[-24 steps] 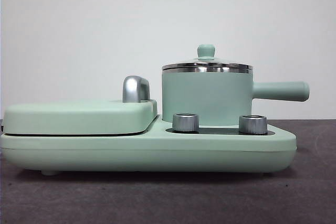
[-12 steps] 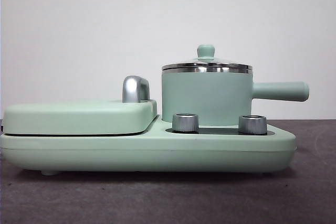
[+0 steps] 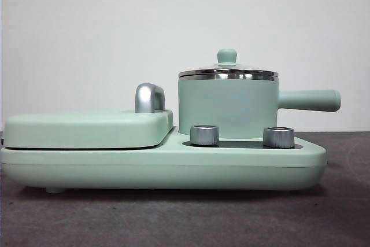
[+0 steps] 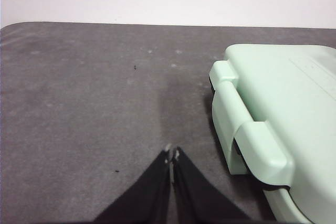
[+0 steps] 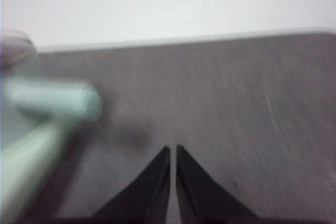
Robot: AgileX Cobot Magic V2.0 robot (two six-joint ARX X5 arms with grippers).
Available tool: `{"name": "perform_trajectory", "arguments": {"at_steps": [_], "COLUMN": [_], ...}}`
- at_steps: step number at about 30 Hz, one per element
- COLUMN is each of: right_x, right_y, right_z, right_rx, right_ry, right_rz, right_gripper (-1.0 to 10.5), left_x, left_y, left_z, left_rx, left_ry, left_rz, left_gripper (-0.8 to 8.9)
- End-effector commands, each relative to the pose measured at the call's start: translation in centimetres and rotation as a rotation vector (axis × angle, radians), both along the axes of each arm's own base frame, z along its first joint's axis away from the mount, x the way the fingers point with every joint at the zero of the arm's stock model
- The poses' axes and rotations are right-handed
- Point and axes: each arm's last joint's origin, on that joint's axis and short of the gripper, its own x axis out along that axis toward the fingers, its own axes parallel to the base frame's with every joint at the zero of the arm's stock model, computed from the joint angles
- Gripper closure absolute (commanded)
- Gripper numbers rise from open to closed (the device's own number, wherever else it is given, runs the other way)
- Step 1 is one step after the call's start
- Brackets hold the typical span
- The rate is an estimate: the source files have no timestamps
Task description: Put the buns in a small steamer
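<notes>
Mint-green small steamer (image 3: 228, 107) seated on the right half of the cooker base (image 3: 162, 166), glass lid (image 3: 228, 71) on, long handle (image 3: 309, 100) pointing right, so closed and not ready to take anything. Flat lidded griddle (image 3: 87, 129) on the left half, also closed. No buns visible in any view. Left gripper (image 4: 172, 154) over bare table (image 4: 94, 103) beside the griddle's hinge end, jaws pressed together, holding nothing. Right gripper (image 5: 173, 150) near the handle tip, blurred, jaws nearly closed, empty. Probably lid removal needed first, by its knob (image 3: 226, 56)
</notes>
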Motion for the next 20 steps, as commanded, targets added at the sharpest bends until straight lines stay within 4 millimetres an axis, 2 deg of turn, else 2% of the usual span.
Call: {"name": "perform_trajectory", "arguments": {"at_steps": [1, 5, 20], "right_x": [-0.18, -0.31, -0.27], "right_y": [-0.09, -0.12, -0.05], "right_z": [-0.40, -0.63, -0.40], "right_rx": [-0.082, -0.159, -0.152], "right_ry": [0.026, 0.045, 0.020], "right_rz": [-0.021, -0.019, -0.002], "right_gripper": [9.3, 9.3, 9.3], "left_x": [0.08, 0.08, 0.08], "left_y": [0.00, 0.00, 0.00], "left_z": [-0.70, -0.70, -0.70], "left_rx": [0.016, 0.016, 0.016], "left_ry": [0.022, 0.022, 0.022], "left_rz": [0.000, 0.000, 0.000], "left_gripper": [8.02, 8.02, 8.02]}}
